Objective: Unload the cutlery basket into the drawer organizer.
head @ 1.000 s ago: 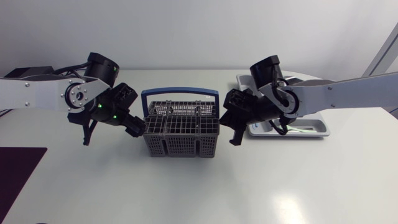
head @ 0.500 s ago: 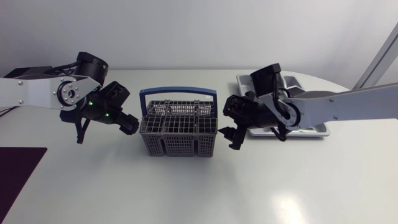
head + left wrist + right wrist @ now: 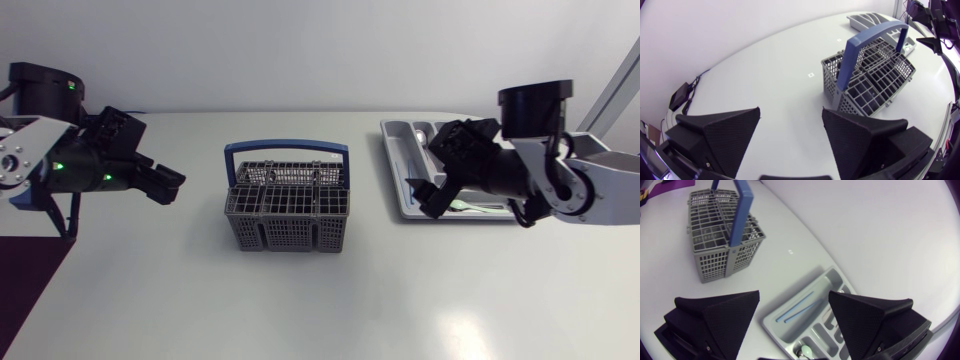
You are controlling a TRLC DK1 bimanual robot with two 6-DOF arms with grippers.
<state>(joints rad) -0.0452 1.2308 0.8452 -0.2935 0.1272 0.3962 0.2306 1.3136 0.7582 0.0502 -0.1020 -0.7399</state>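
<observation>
The grey cutlery basket (image 3: 288,205) with a blue handle (image 3: 288,150) stands upright at mid-table; no cutlery shows in its compartments (image 3: 715,227). The grey drawer organizer (image 3: 400,135) lies to its right. My left gripper (image 3: 165,185) hangs open well left of the basket, which lies ahead of its fingers (image 3: 870,70). My right gripper (image 3: 428,195) is open above the organizer's near-left part. In the right wrist view the organizer (image 3: 785,330) lies below the gripper (image 3: 795,312), with two thin bluish pieces (image 3: 797,307) in a long compartment.
A dark purple mat (image 3: 30,270) covers the table's front left corner. A small greenish item (image 3: 470,207) lies in the organizer's front compartment. White tabletop stretches in front of the basket.
Both grippers were against the basket's sides and have drawn back, the left one leftward, the right one rightward over the organizer. The right gripper has opened.
</observation>
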